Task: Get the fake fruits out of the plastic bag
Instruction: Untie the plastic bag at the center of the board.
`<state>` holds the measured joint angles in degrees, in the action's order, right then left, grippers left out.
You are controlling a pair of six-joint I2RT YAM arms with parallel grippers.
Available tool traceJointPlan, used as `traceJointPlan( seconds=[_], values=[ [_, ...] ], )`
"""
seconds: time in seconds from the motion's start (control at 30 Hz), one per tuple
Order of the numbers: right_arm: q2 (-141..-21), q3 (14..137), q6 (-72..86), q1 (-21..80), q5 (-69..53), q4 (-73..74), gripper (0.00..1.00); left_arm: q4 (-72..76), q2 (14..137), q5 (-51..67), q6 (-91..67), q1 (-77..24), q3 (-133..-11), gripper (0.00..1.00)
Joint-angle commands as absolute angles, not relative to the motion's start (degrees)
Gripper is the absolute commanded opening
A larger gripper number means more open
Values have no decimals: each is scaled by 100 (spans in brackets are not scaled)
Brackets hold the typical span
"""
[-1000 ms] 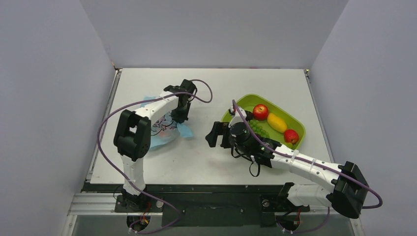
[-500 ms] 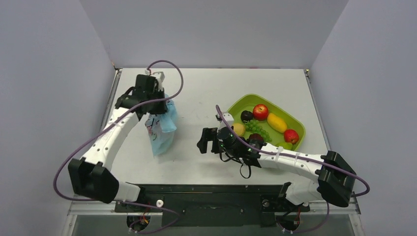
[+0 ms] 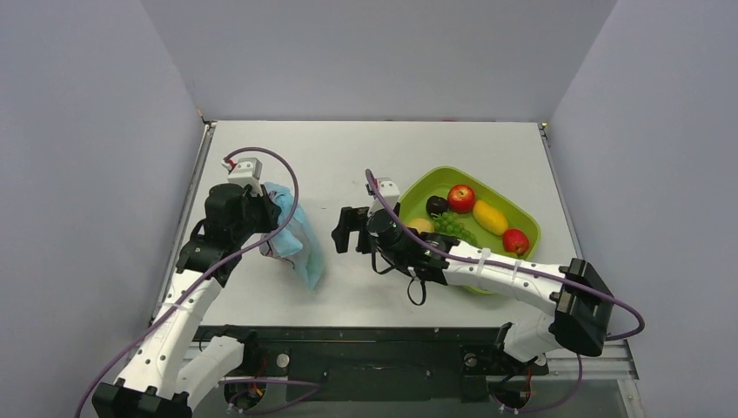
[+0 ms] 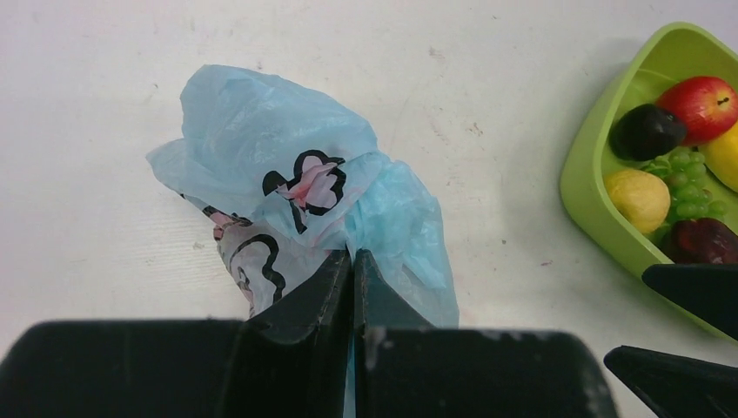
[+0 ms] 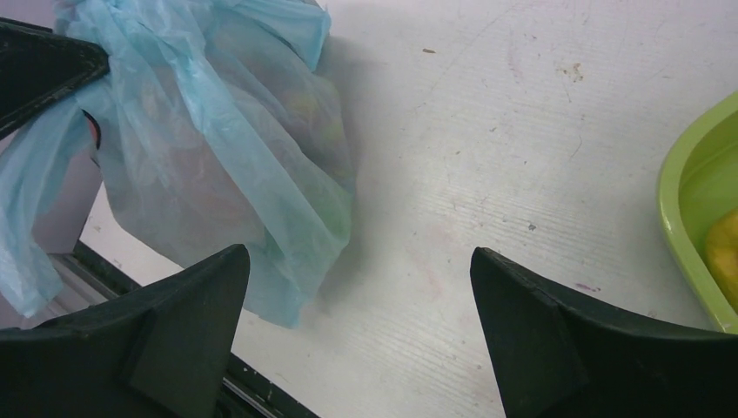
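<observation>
The light-blue plastic bag [image 3: 298, 242] with black line drawings hangs bunched over the left part of the table. My left gripper [image 3: 266, 214] is shut on its gathered upper part. In the left wrist view the jaws meet at the crinkled film [image 4: 287, 165] with my left gripper [image 4: 352, 259] pinching it. The fake fruits are in the green tray; in the right wrist view only dim tints show through the plastic bag [image 5: 218, 148]. My right gripper [image 3: 345, 231] stands open just right of the bag, with bare table between the jaws of my right gripper [image 5: 358, 252].
A green tray [image 3: 533, 228] at the right holds a red apple [image 3: 460, 198], a yellow mango [image 3: 490, 218], a dark plum [image 3: 436, 205], green grapes [image 3: 453, 226] and a lemon [image 3: 422, 226]. The table's near edge and black rail [image 5: 130, 279] lie just below the bag.
The left arm has swung toward the near left, carrying the bag off the table so that it now hangs. The right gripper has moved left, away from the tray and toward the bag.
</observation>
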<state>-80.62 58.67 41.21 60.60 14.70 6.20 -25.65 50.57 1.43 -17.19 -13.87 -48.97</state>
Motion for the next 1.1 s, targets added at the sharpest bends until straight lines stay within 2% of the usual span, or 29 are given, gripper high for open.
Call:
traceJointPlan(
  seconds=[0.0,0.17,0.27,0.33,0.43,0.53,0.67,0.83,0.93,1.07],
  values=[
    [-8357,6249,4010,6141,1843,783,95,-2042,5088,-352,-1532,-1355,-4997,0],
    [-8635,6555,3978,6408,2843,792,99,-2103,5071,-625,-1518,-1354,-5000,0],
    [-8730,6575,3981,6425,3028,442,100,-2069,4981,-709,-1460,-1361,-4944,0],
    [-8873,6747,3917,6397,2854,390,100,-2083,4986,-741,-1443,-1362,-4956,0],
    [-9067,6905,3797,6246,1845,141,99,-2116,4987,-820,-1418,-1369,-4970,0],
    [-9092,6576,4165,6058,1282,-744,97,-2122,4913,-1049,-1407,-1414,-4955,0],
    [-9250,6430,4324,5776,333,-1583,90,-2083,4852,-1143,-1369,-1505,-4897,0],
    [-9475,6245,4068,5925,415,-2365,91,-2057,4910,-1058,-1331,-1549,-4940,0],
    [-9920,6535,4118,5982,639,-2317,91,-2013,4856,-1044,-1315,-1586,-4879,0],
    [-10163,6620,4200,6003,1069,-2448,85,-1949,4777,-1063,-1301,-1604,-4838,0]
  ],
)
